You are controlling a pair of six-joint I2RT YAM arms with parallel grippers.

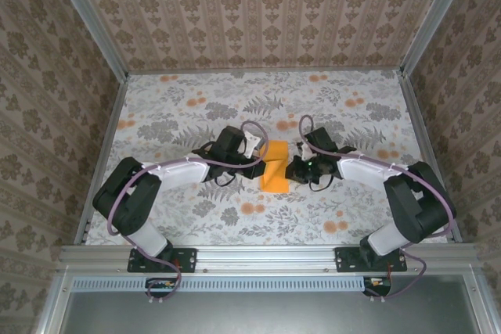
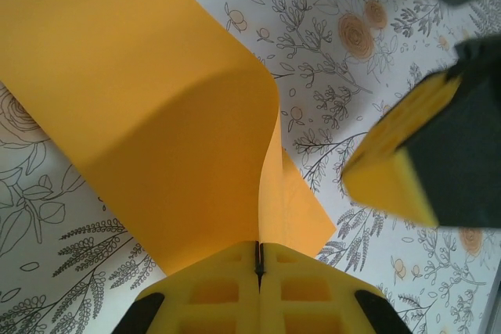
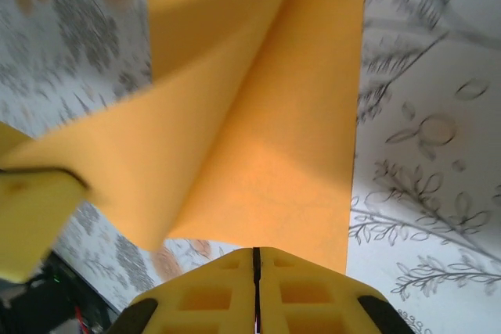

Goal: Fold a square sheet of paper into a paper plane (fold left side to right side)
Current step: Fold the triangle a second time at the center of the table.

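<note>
Orange square sheet of paper (image 1: 275, 168) stands bowed and partly folded on the middle of the floral surface (image 1: 188, 107), between the two hands. Left hand (image 2: 258, 254), fingers pressed together, pinches the sheet's left side. Right hand (image 3: 256, 257), nearly closed, is at its right side, near the left hand.

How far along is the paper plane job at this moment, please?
Done: the left gripper, but not the right gripper, is shut on an edge of the square sheet of paper. In hand: the sheet bends in a soft curve between them, not pressed flat. Left: finishing the left-to-right fold and every later fold; no pointed plane shape exists yet.
</note>
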